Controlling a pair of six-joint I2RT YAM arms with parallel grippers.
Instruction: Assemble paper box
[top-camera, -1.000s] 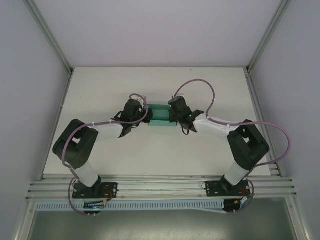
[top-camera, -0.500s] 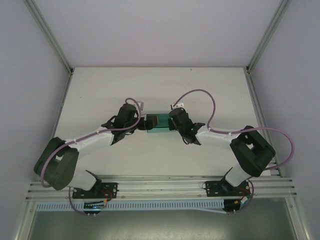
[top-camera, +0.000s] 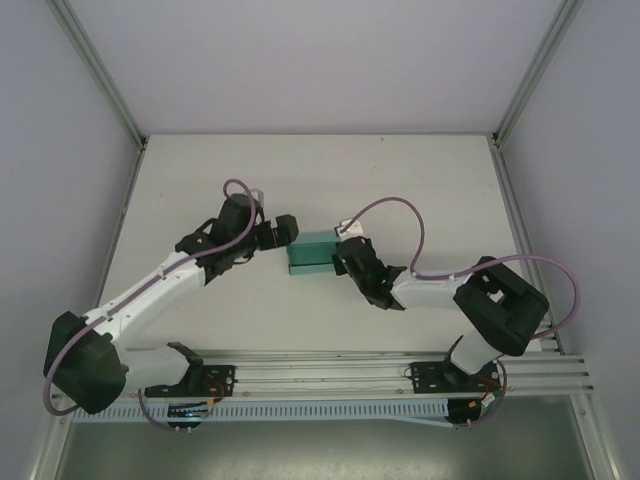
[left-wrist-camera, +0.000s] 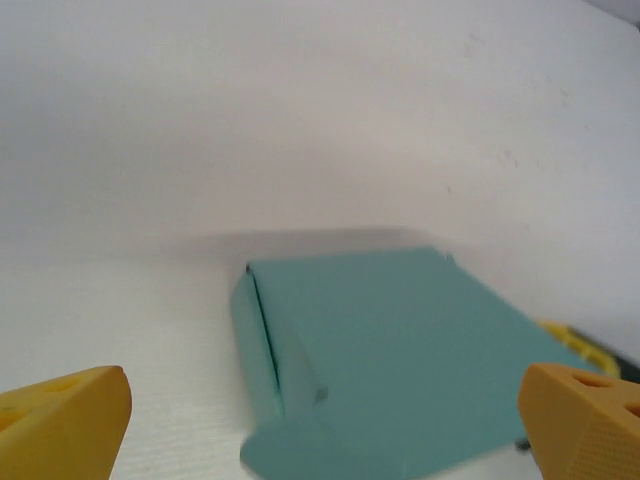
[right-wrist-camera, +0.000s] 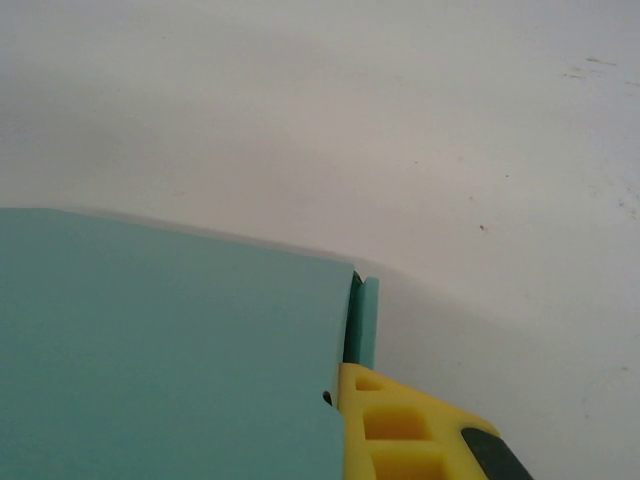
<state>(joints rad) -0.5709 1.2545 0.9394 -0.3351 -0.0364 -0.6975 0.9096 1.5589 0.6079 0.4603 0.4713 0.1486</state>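
My right gripper (top-camera: 345, 260) is pinched tight on the right end of the teal paper box (top-camera: 310, 253), which sits on the white table (top-camera: 400, 180). My left gripper (top-camera: 286, 228) is spread wide, with the box just ahead of it.

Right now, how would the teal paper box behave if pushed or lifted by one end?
The paper box looks like thin folded card, so it is probably light and easily dented. Its flat base on the smooth table suggests sliding, not rolling. The end flap may flex under pressure.
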